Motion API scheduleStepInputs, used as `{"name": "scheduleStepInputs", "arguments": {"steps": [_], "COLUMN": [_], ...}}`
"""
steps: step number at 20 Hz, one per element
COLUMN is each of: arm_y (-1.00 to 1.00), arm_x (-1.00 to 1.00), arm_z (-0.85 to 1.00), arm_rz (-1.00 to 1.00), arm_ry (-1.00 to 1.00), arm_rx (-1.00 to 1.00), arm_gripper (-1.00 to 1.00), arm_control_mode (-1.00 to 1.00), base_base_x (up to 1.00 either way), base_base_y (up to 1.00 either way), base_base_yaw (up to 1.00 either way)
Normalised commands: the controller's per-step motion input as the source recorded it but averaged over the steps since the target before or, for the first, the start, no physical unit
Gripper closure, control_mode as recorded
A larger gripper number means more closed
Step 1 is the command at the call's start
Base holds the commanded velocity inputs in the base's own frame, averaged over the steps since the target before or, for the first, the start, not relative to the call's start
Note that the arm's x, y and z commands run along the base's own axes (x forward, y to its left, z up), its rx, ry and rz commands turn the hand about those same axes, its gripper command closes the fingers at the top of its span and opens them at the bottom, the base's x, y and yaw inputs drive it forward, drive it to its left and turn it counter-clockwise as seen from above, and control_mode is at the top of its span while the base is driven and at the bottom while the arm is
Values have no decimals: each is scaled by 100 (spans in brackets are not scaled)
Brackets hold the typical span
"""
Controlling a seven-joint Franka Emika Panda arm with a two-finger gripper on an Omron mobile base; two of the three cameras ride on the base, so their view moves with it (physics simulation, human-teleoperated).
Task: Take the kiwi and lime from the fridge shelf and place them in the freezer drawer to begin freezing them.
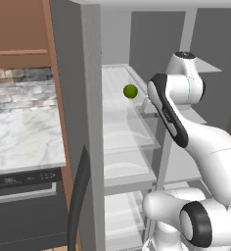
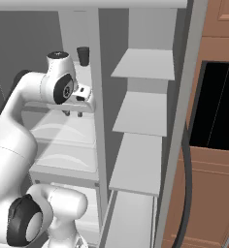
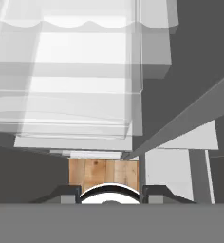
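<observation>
On the upper fridge shelf (image 1: 118, 83) the lime (image 1: 130, 91) sat alone, well clear of the gripper (image 2: 73, 114). You had the hand pointing down over the stacked shelves with nothing between its fingers; how wide they stood I couldn't tell. Best to swing across, open wide and close gently around the ball.

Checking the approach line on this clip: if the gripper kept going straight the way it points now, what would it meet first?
Pointing down, the gripper would probably meet the clear fridge shelves stacked below it first; depth is hard to judge.
</observation>
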Motion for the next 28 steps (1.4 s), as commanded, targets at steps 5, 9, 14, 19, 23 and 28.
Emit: {"name": "scheduleStepInputs", "arguments": {"steps": [5,9,14,19,23,28], "arm_y": [0,0,30,32,29,21], "arm_x": [0,0,1,7,33,75], "arm_z": [0,0,18,58,48,7], "arm_rz": [0,0,0,-1,-5,-6], "arm_ry": [-1,0,-13,-34,-32,-9], "arm_rx": [0,0,0,0,0,0], "arm_gripper": [-100,-100,-100,-100,-100,-100], "arm_control_mode": [-100,-100,-100,-100,-100,-100], "base_base_x": [0,0,0,0,0,0], "base_base_y": [0,0,0,0,0,0], "base_base_yaw": [0,0,0,0,0,0]}}
